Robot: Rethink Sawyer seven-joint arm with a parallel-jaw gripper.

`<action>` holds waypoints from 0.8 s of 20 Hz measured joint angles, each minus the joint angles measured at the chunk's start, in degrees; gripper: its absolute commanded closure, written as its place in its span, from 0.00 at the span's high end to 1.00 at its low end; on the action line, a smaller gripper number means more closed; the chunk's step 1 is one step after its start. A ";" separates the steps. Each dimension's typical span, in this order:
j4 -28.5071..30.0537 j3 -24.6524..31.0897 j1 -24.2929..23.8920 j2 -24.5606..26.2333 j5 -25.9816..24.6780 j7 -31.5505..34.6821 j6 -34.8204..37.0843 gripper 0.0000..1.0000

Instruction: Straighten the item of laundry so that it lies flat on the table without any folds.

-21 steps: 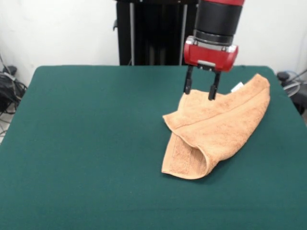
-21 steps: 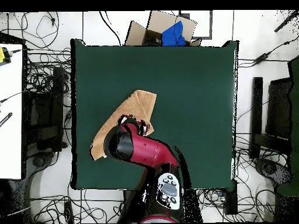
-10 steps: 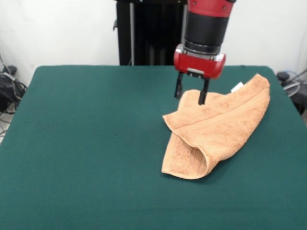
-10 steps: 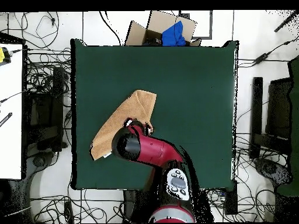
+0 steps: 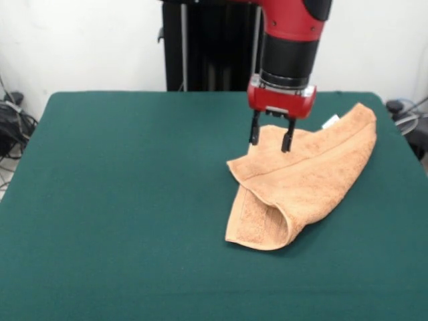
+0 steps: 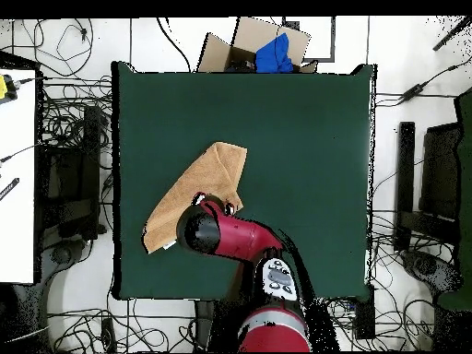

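On the table [image 5: 120,200], right of centre in front view: orange-tan towel [image 5: 314,177], lying diagonally, long axis running from near-centre up toward far right corner. Not flat — folded lengthwise, near end doubled over with a rounded loop open at the lower tip, upper layer edge crossing as a ridge with a woven border band. Small white tag [image 5: 330,121] poking out at far edge near the upper corner. In overhead view same towel [image 6: 198,189] in the left half of the green felt, slanted, one end near the left table edge, tag end [image 6: 169,245] at the lower tip.

Over the towel's left far edge: gripper [image 5: 270,136], pointing straight down, two black fingers [image 5: 254,131] parted with a clear gap, nothing between them. Tips above the cloth, not touching it — cannot tell by how much. Red wrist block and black cylinder directly above.

Beyond the table in overhead view: cardboard box [image 6: 263,41] with blue cloth inside, cables on the floor all round.
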 measured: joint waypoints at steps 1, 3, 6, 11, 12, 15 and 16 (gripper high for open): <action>-0.02 0.48 -0.23 0.18 -0.72 0.00 0.00 1.00; -0.19 1.69 -1.08 0.25 -3.04 0.00 0.00 1.00; -0.60 3.74 -2.63 0.27 -6.59 0.00 0.01 1.00; -2.00 8.66 -6.55 0.28 -14.11 -0.09 1.67 1.00; -2.33 9.67 -7.28 0.28 -15.48 -0.25 2.56 1.00; -2.97 11.91 -8.93 0.28 -18.19 -0.71 4.74 1.00; -3.37 14.00 -10.48 0.28 -20.41 -1.53 6.96 1.00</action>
